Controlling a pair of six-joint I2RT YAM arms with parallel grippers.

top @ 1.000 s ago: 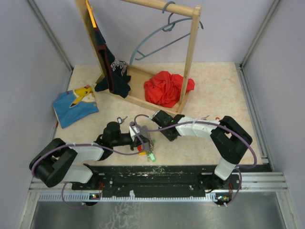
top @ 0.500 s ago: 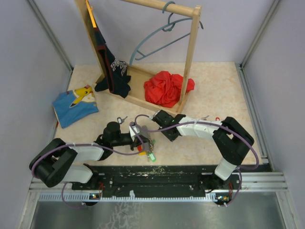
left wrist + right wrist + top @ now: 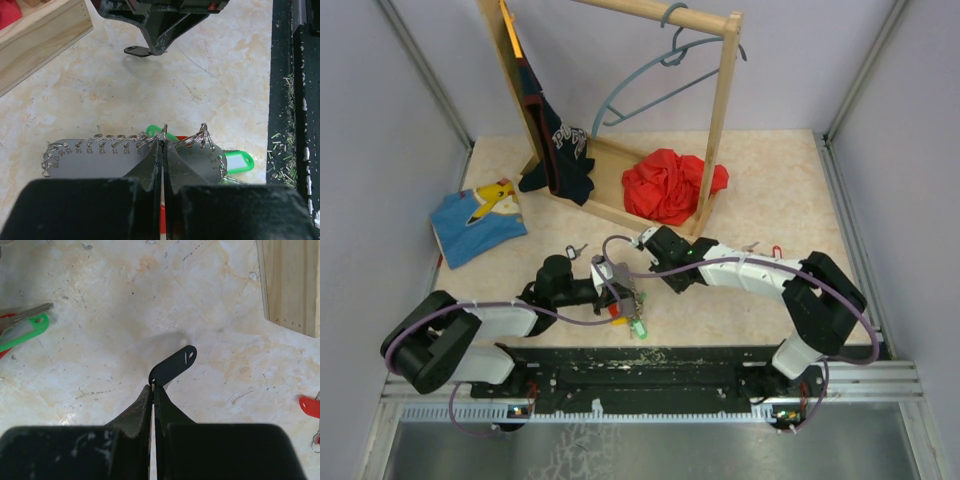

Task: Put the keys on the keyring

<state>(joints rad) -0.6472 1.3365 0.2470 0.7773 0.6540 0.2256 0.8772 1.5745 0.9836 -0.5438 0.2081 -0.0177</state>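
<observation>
Marbled table (image 3: 100, 95), keyring (image 3: 100, 160) clamped in left hand (image 3: 163, 146), keys (image 3: 240, 163) beside.

Cut by the left edge of the right wrist view: green-headed key (image 3: 24, 326), only the blade and part of the head showing, a red sliver under it unidentifiable. Cut by the right edge there: red tag (image 3: 310, 406). In the left wrist view, middle of the grey numbered plate (image 3: 95, 162) hidden behind the left pincer (image 3: 163, 143); green tag (image 3: 241, 161) half covered by that plate. Cannot tell whether the tips pinch plate edge or wire ring.
</observation>
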